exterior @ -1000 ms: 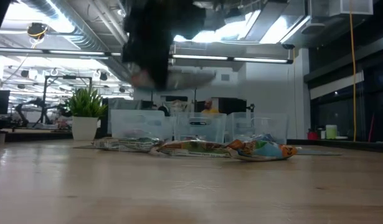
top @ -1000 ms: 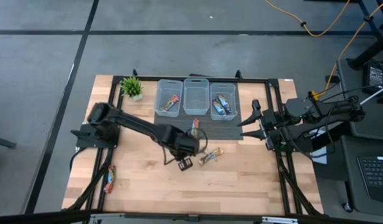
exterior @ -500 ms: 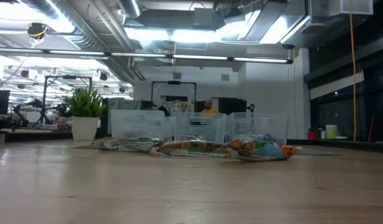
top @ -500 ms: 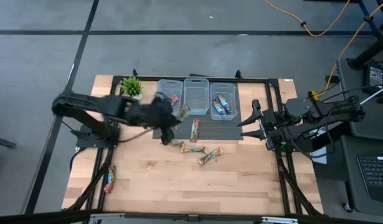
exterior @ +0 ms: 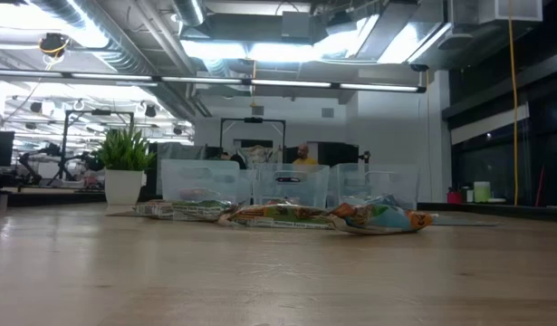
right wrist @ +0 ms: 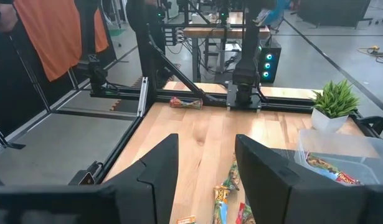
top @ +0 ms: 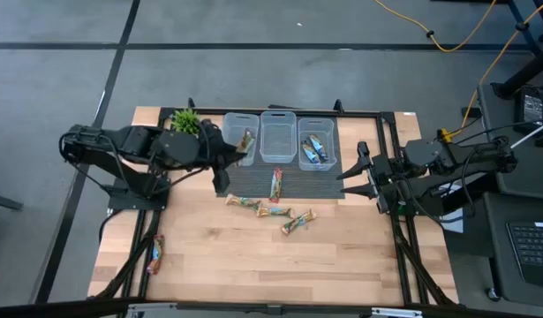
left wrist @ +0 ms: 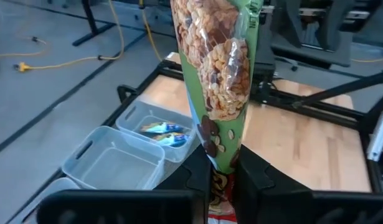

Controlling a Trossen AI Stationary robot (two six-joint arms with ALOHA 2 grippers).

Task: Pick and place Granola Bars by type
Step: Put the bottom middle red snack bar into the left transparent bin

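Holding a granola bar (left wrist: 221,81) pinched at its lower end between its fingers, the left gripper (top: 225,152) hangs over the left clear bin (top: 238,140), where the bar (top: 246,140) shows above the bin. In the left wrist view the bar stands upright, its wrapper green with a clear window full of nuts and oats.

The right gripper (top: 352,175) waits at the right edge of the table (top: 227,256), its fingers (right wrist: 160,168) partly apart with nothing between them.

The table is pale wooden planks with a black frame around it. A dark ribbed mat (top: 293,183) lies near the far edge, and three clear bins stand in a row on it. The middle bin (top: 278,137) looks bare inside; the right bin (top: 316,143) holds blue-wrapped bars (top: 313,150). A small potted plant (top: 187,123) stands just left of the bins.

One reddish bar (top: 275,185) lies on the mat. Three more lie on the wood just in front of it: one (top: 243,202) at the left, one (top: 275,212) in the middle, one (top: 298,222) at the right. Another bar (top: 154,254) lies well apart by the left rail.

Grey floor with dark lines surrounds the table, and a yellow cable (top: 430,34) runs across it. The low view shows a workshop behind, with bright ceiling lights (exterior: 260,45) and pipes overhead.
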